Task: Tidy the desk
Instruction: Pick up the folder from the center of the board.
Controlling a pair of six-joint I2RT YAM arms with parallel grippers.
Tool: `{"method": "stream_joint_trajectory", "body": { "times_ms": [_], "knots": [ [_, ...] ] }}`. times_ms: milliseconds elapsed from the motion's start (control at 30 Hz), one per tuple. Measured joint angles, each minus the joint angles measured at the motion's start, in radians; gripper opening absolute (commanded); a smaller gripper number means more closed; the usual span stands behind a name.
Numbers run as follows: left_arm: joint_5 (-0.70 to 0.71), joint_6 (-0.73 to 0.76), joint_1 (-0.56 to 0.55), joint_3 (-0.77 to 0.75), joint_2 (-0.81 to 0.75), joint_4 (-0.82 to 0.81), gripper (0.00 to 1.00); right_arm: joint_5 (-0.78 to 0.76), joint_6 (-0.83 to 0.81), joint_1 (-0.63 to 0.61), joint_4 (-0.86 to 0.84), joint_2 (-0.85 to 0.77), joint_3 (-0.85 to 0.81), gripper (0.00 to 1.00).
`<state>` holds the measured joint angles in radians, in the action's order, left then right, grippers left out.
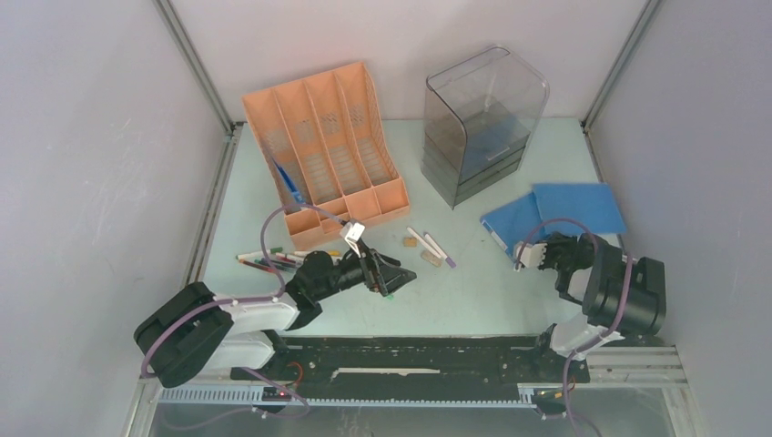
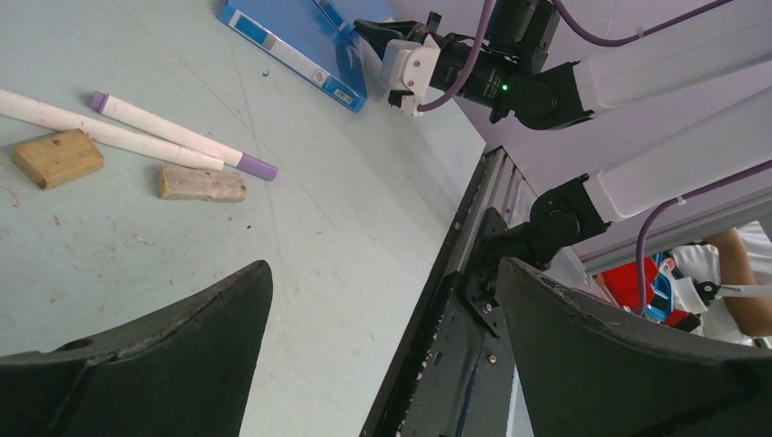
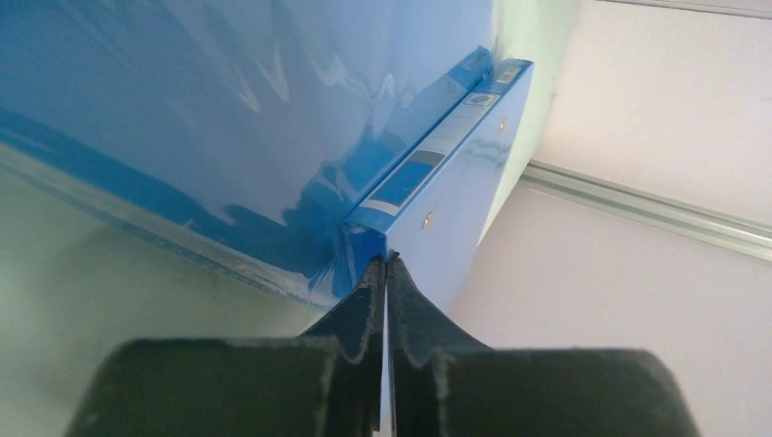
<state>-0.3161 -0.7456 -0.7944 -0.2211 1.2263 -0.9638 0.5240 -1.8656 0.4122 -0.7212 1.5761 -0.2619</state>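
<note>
Fingers (image 3: 355, 319) of the right gripper (image 3: 385, 269) are pinched almost together on the thin near corner of the blue folder (image 3: 273, 118), with only a sliver showing between them; it looks like a grip on the cover's edge. The left gripper (image 2: 382, 273) stands spread wide and grasps nothing.

Under both lies the desk (image 1: 473, 291), the pale green top that fills the space between the frame rails. The folder rests flat on its right side, just beyond the right gripper's tips, with its long axis running roughly from left to right. The right arm is plainly the nearer one, so any lift or drag would have to start from this corner (a thin hold, and it could slip).

At mid-desk, just beyond the left gripper, lie two white markers (image 2: 173, 137) and two tan erasers (image 2: 56, 157), close together. Further left is a loose bunch of pens (image 1: 269, 261).

At the back, the orange file rack (image 1: 328, 137) leans with four long slots that look empty, apart from a blue pen-like thing (image 1: 291, 187) at its left front. Beside it stands the smoky clear drawer unit (image 1: 482, 118), with something blue dimly visible inside; I cannot tell what.
</note>
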Motion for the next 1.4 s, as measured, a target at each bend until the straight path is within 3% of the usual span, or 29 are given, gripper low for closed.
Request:
{"method": "stream_joint_trajectory", "body": {
  "times_ms": [300, 633, 967, 1400],
  "knots": [
    [0.000, -0.010, -0.014, -0.014, 0.014, 0.000, 1.00, 0.017, 0.024, -0.021, 0.084, -0.185, 0.053, 0.00],
    [-0.001, -0.122, -0.019, -0.045, 0.020, -0.010, 1.00, 0.082, 0.110, -0.130, 0.577, -0.702, 0.032, 0.00],
    [0.116, -0.397, -0.069, -0.093, 0.074, -0.051, 1.00, 0.103, 0.271, -0.210, 0.981, -0.788, -0.041, 0.00],
    [0.165, -0.717, -0.181, -0.370, 0.404, -0.105, 1.00, 0.132, 0.458, -0.288, 1.192, -0.851, -0.168, 0.00]
  ]
}}
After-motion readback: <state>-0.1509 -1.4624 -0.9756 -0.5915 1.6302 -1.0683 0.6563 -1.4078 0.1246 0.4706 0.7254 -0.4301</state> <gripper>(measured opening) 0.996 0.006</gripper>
